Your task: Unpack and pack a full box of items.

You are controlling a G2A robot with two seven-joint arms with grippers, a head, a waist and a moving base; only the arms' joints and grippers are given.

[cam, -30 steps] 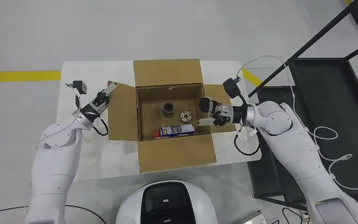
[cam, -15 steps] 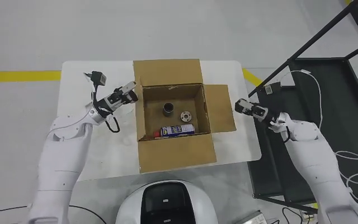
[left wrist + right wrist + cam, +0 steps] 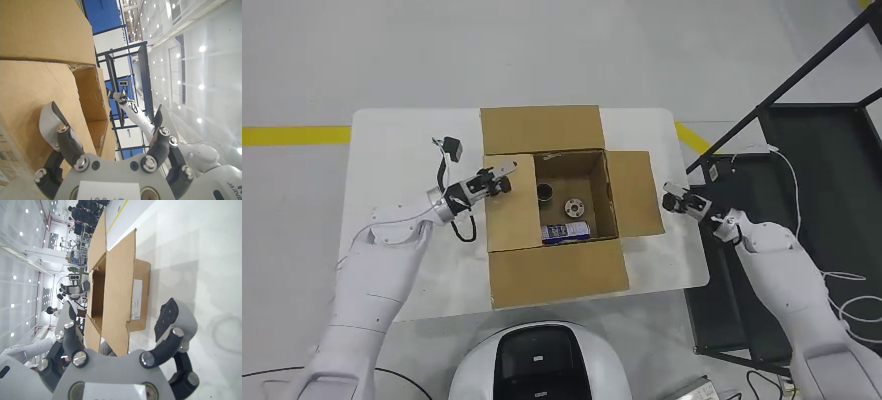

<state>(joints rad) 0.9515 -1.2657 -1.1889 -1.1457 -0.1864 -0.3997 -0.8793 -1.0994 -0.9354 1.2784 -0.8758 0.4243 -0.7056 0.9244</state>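
We see the left claw [image 3: 504,178] wide open and holding nothing, with one finger just beside the left flap [image 3: 510,215] of the box [image 3: 557,272]. That flap leans in over the left part of the opening. The brown box sits in the middle of the white desk [image 3: 402,140], and its other flaps lie spread out. Inside it we see a dark little tube [image 3: 545,191], a round metal piece [image 3: 574,208] and a blue and white can [image 3: 565,232] lying on its side. Past the right flap [image 3: 635,195], the right claw [image 3: 670,194] hangs near the desk's right edge, open and empty.
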